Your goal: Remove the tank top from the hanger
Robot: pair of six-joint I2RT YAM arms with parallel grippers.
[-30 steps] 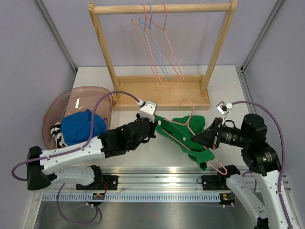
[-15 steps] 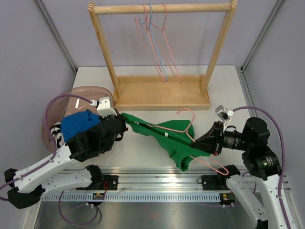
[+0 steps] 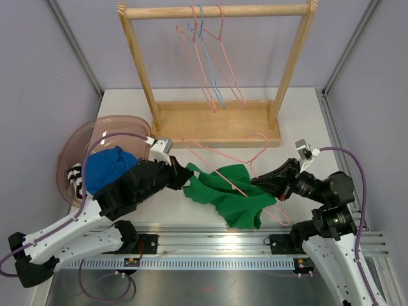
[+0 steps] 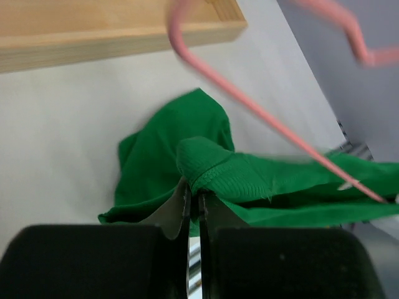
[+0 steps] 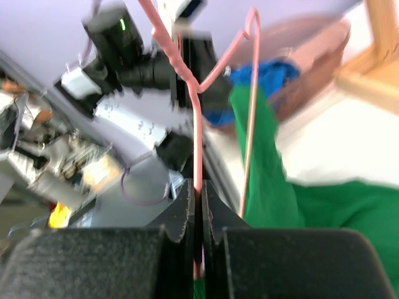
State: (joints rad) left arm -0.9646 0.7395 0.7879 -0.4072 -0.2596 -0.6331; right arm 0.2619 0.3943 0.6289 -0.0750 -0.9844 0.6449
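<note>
The green tank top (image 3: 231,192) hangs bunched above the table between my grippers; it also shows in the left wrist view (image 4: 218,168) and the right wrist view (image 5: 324,212). A pink wire hanger (image 3: 223,156) slants above it, one arm still running into the cloth; it shows too in the left wrist view (image 4: 249,106). My left gripper (image 3: 186,176) is shut on the tank top's left edge (image 4: 193,194). My right gripper (image 3: 258,186) is shut on the hanger's wire (image 5: 197,168).
A wooden rack (image 3: 217,127) with three wire hangers (image 3: 210,57) stands at the back. A pink translucent basin (image 3: 73,150) holding blue cloth (image 3: 108,167) sits at the left. A metal rail (image 3: 210,245) runs along the near edge.
My left gripper moved right, letting the stretched tank top go slack and bunch up. My right gripper swung the hanger up and leftward, freeing most of it from the cloth.
</note>
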